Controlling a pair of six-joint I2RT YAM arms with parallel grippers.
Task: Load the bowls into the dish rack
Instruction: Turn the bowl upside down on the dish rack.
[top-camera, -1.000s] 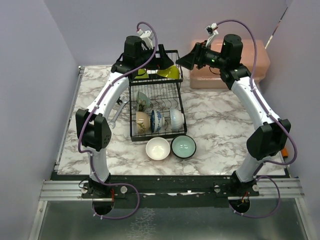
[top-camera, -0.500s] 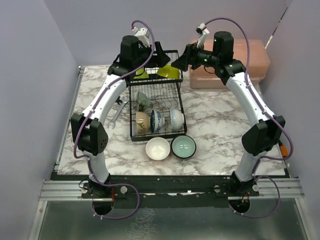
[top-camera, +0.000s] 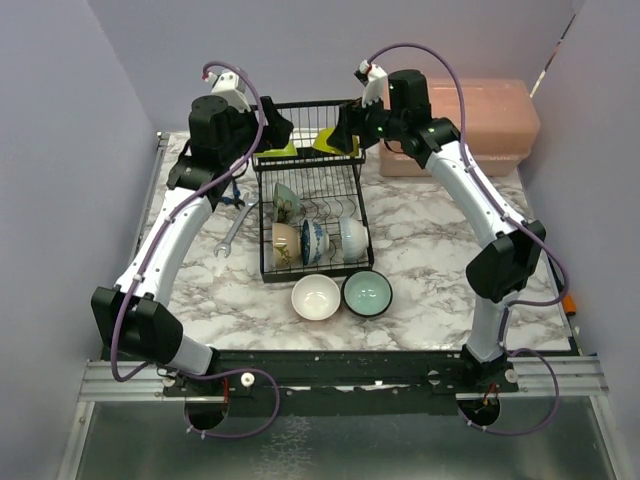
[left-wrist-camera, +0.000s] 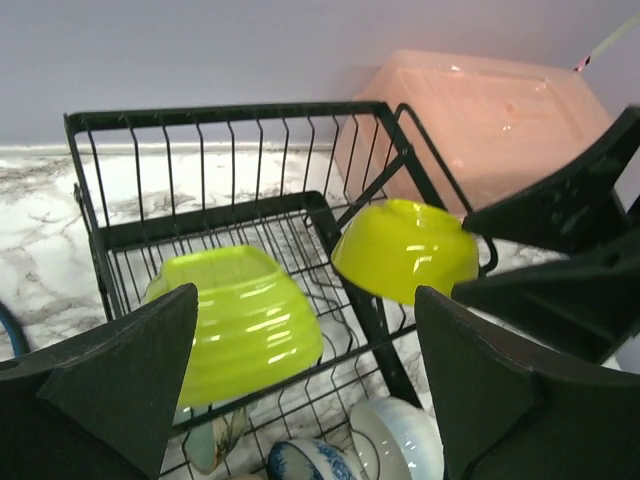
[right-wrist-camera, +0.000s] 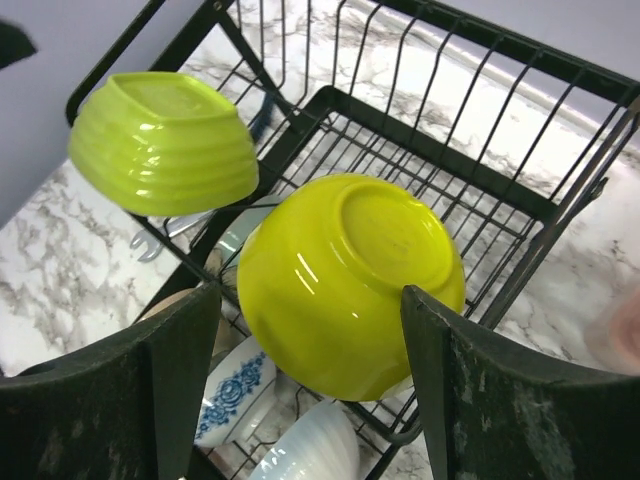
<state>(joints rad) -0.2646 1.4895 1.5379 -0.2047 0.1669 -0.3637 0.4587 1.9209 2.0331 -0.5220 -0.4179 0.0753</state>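
Marble tabletop (top-camera: 430, 250) | dish rack (top-camera: 318, 180) is holding two yellow-green bowls (left-wrist-camera: 240, 320) (right-wrist-camera: 350, 280), four lower bowls (top-camera: 313, 241) | two bowls (top-camera: 315, 297) (top-camera: 367, 293) are sitting in front | I'm keeping both grippers (left-wrist-camera: 305, 300) (right-wrist-camera: 310, 292) gaping, empty.

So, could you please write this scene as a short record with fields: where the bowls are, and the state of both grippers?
rack: black wire, two levels
upper shelf: ribbed green bowl and smooth green bowl, both upside down
lower slots: beige bowl, blue bowl, pale bowl, one more patterned bowl, on edge
in front of rack: white bowl and teal bowl, upright, not loaded
left gripper: open, empty, near the upper shelf
right gripper: open, empty, near the upper shelf
also there: pink box, wrench
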